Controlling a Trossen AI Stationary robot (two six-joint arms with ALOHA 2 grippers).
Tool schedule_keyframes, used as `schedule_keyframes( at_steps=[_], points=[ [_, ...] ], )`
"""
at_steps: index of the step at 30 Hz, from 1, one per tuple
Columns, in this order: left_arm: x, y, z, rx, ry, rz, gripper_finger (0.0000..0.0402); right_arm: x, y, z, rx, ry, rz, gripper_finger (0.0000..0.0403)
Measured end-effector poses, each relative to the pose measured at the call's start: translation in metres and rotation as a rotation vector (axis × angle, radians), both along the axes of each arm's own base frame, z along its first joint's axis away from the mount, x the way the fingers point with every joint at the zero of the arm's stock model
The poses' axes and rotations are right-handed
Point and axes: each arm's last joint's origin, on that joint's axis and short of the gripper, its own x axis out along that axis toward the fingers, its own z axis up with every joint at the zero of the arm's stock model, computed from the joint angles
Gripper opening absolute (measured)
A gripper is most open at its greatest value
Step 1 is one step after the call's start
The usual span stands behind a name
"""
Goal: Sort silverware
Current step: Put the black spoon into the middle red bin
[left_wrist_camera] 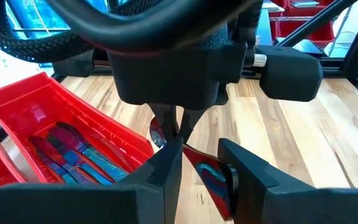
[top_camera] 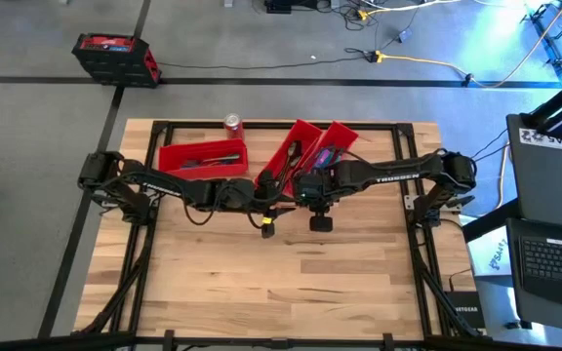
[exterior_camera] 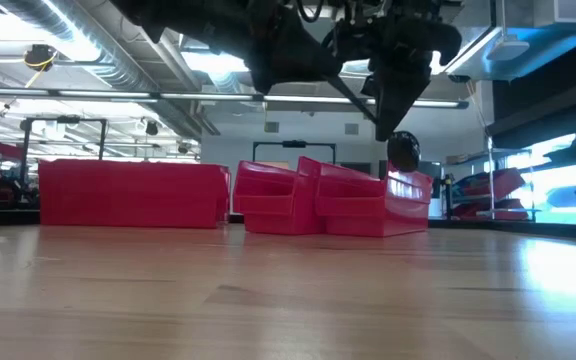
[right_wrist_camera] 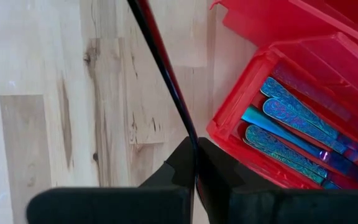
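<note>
An iridescent red-blue spoon (left_wrist_camera: 211, 177) hangs in the air between my two grippers, above the table in front of three red bins. My left gripper (left_wrist_camera: 201, 163) reaches in from the table's left, nearly level, and is part open around the handle. My right gripper (right_wrist_camera: 196, 155) points down and is shut on the same spoon. The round bowl (exterior_camera: 403, 152) shows below it in the low view. Several pieces of silverware lie in the middle bin (left_wrist_camera: 55, 140) and in the right bin (right_wrist_camera: 291, 127). My left gripper has the spoon's handle end (left_wrist_camera: 219, 183) between its two part-open fingers, coming level from the table's left, along the handle. The spoon is clear of the table. My right gripper pinches the thin handle (right_wrist_camera: 190, 134) between its shut fingertips from above, pointing down, across the handle. The bowl hangs just below the fingers.
The left bin (top_camera: 203, 156) lies lengthwise at the back left; the middle bin (top_camera: 293, 146) and right bin (top_camera: 338, 141) stand slanted beside it. A red soda can (top_camera: 233, 124) stands behind them. Bare wood (top_camera: 281, 273) stretches toward the near edge.
</note>
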Motion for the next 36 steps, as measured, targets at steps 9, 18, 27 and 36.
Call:
schedule_keyframes(
  at_steps=[9, 18, 27, 36],
  points=[
    [-0.0011, 0.0001, -0.0031, 0.038, 0.039, -0.01, 0.009, -0.0006, 0.0, -0.0002, 0.0, 0.006, -0.001, 0.0],
    [-0.0006, -0.0002, -0.0019, 0.043, 0.027, -0.012, 0.009, -0.0005, 0.0, -0.0001, -0.001, 0.005, -0.001, 0.0],
    [-0.0008, -0.0003, -0.0024, 0.009, 0.028, -0.002, 0.0038, -0.0005, -0.0025, -0.0001, -0.006, 0.006, -0.012, 0.0],
    [-0.0006, 0.0004, -0.0017, 0.058, 0.027, -0.015, 0.0018, -0.0006, -0.0044, 0.0, -0.004, 0.005, -0.017, 0.0]
  ],
)
